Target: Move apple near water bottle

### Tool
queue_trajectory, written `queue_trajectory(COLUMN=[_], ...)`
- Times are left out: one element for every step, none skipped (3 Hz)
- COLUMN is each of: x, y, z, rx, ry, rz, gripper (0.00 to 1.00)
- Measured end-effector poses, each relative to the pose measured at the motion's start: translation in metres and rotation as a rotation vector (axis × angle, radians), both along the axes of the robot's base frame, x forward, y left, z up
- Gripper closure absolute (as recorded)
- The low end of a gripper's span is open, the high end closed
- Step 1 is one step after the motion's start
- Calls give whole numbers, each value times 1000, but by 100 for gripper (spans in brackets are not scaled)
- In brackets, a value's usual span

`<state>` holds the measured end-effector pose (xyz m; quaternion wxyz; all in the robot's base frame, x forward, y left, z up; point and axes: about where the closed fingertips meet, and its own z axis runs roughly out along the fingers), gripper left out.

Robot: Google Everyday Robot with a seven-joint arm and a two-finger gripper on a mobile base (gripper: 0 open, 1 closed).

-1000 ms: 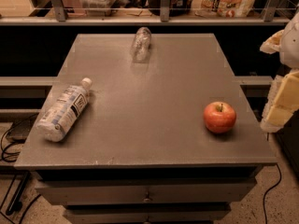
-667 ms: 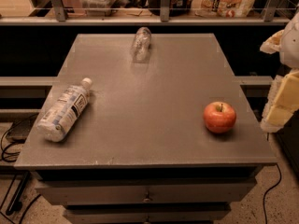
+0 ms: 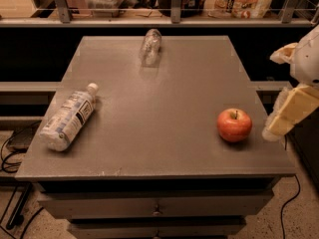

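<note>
The gripper (image 3: pixel 273 94) is cut off by the right edge of the view, so only part of its white body and its two yellowish fingers (image 3: pixel 291 111) show, and the arm behind it is out of sight. The goods on the shelf (image 3: pixel 159 20) behind the table are dim and cut by the top edge; bags and boxes can be made out, but not what they are. The water bottle (image 3: pixel 150 47), clear and crinkled, is hard to see against the grey top: it lies on its side near the far edge, about the middle of that edge. There is one apple (image 3: pixel 234 125), red with a yellowish patch, standing stem up near the right front corner of the table (image 3: pixel 164 108), well apart from the water bottle. There are two bottles in all; the second is a larger labelled bottle (image 3: pixel 67 118) with a white cap, lying on its side near the left edge, cap toward the back. Two drawer fronts (image 3: pixel 157 205) show below the top, and cables (image 3: pixel 10 153) lie on the floor at the left. The gripper hangs beyond the table's right edge, just beside the apple but not touching it, its fingers pointing left and downward. The jaws stand wide apart, one finger high and one low, with nothing between them.
</note>
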<state>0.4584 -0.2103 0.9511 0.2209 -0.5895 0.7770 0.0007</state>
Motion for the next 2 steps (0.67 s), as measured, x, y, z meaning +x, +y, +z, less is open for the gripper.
queue_trajectory(x=[10, 18], y=[6, 12], z=[-25, -53], rx=[59, 87], ry=[8, 43], rz=[0, 3], gripper=[0, 0])
